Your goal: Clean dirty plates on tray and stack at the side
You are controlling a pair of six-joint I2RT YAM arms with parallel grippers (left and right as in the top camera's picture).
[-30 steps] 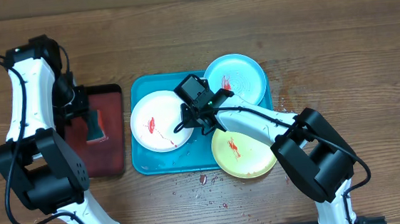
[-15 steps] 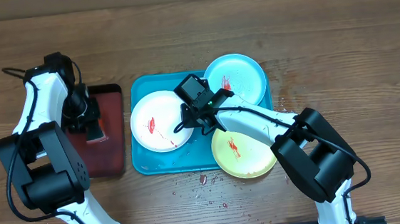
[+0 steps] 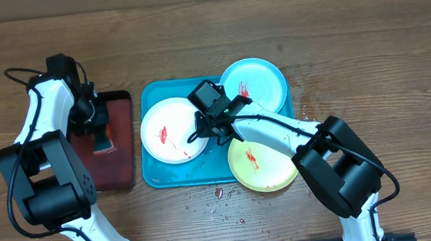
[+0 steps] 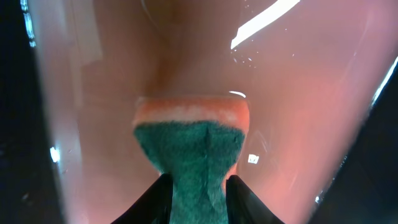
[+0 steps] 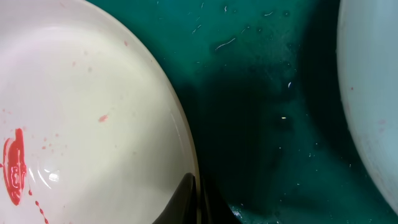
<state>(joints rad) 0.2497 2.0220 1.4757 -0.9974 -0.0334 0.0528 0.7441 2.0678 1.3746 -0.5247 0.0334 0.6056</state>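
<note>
My right gripper [image 5: 194, 199], tips mostly cut off at frame bottom, pinches the white plate [image 5: 81, 124] by its rim on the tray [image 5: 261, 124]. My left gripper [image 4: 198, 190] clamps the sponge [image 4: 193, 134], lower end hidden, over the red tray [image 3: 123, 155]. Versus a second ago: left arm [image 3: 36, 111] shifted, white plate unmoved.

No lettering, label, brand mark or number legible anywhere in view. White plate [image 3: 167, 116], turquoise tray [image 3: 157, 176], sponge [image 4: 191, 146] and dark red tray [image 3: 119, 170]: all plain surfaces, overhead and close up. Red marks on the plate are smears, not characters.
</note>
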